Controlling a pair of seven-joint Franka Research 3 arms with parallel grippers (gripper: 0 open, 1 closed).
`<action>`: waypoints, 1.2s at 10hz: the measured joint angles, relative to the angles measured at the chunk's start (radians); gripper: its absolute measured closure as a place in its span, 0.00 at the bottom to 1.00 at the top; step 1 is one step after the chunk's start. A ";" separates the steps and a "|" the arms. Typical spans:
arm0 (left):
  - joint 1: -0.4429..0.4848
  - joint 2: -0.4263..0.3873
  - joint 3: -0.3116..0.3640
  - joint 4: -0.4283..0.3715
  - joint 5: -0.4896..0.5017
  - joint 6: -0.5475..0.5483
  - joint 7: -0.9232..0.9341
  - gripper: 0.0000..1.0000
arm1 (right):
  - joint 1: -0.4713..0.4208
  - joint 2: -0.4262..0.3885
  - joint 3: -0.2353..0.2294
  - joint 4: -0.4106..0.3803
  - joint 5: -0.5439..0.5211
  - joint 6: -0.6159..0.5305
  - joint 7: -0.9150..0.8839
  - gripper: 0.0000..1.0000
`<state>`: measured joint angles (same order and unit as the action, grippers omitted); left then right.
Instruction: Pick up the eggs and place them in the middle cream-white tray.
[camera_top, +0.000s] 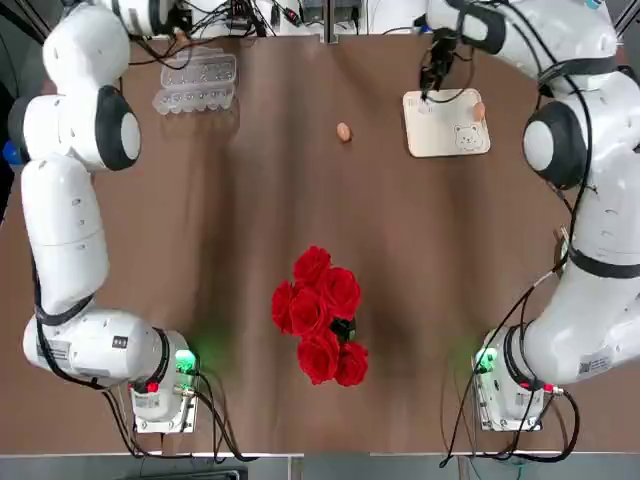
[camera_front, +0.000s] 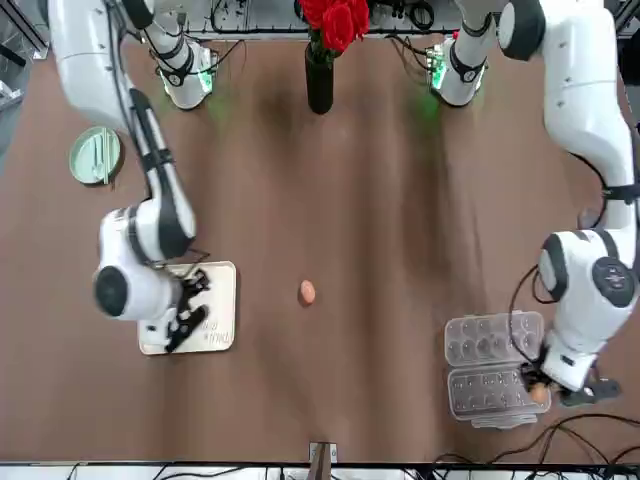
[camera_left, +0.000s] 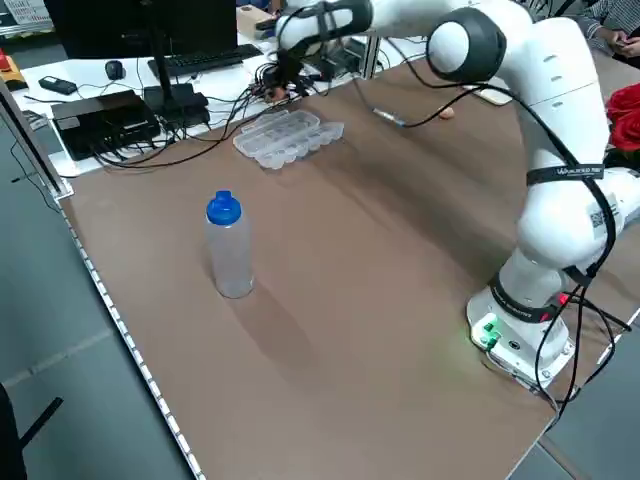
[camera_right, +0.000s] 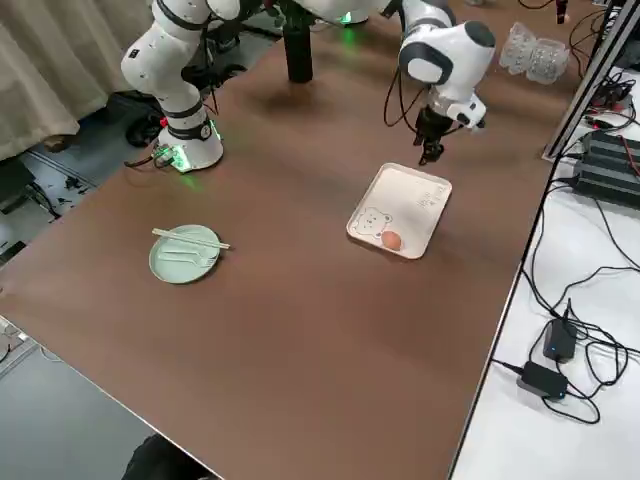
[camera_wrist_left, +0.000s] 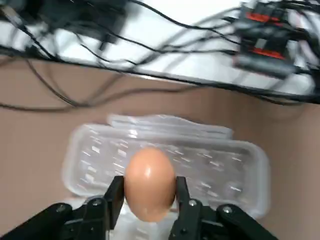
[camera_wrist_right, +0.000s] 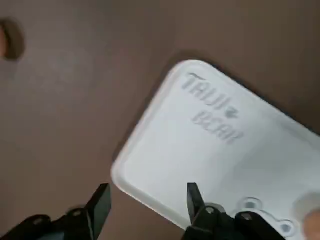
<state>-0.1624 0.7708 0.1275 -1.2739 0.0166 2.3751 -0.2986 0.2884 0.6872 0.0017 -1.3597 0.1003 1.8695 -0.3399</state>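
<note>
Eggs (camera_top: 344, 132): three, one tray (camera_top: 446, 140)

Clear glossy plastic egg carton (camera_front: 496, 338); smooth, faintly shiny eggshell (camera_wrist_left: 149, 184); matt brown tabletop (camera_top: 240, 290).

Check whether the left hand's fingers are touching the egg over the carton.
Touching. The left wrist view shows both fingers of the left hand pressed against opposite sides of the egg.

On my brown matte table (camera_top: 230, 300) lies one orange-brown oval egg (camera_top: 344, 132) (unbroken, I see). A cream-white square tray (camera_top: 445, 136) rests nearby.
</note>
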 joint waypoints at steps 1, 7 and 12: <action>-0.052 -0.008 0.000 -0.002 0.000 -0.025 -0.091 0.54 | 0.050 0.000 0.001 0.000 0.017 0.001 0.079 0.31; -0.214 -0.074 0.000 -0.004 0.000 -0.129 -0.367 0.54 | 0.223 0.017 0.000 -0.004 0.116 0.159 0.256 0.33; -0.259 -0.075 -0.001 -0.013 -0.006 -0.133 -0.435 0.54 | 0.282 0.115 0.000 -0.013 0.145 0.400 0.369 0.32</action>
<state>-0.4210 0.6955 0.1268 -1.2869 0.0103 2.2422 -0.7332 0.5709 0.8026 0.0021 -1.3730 0.2453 2.2699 0.0290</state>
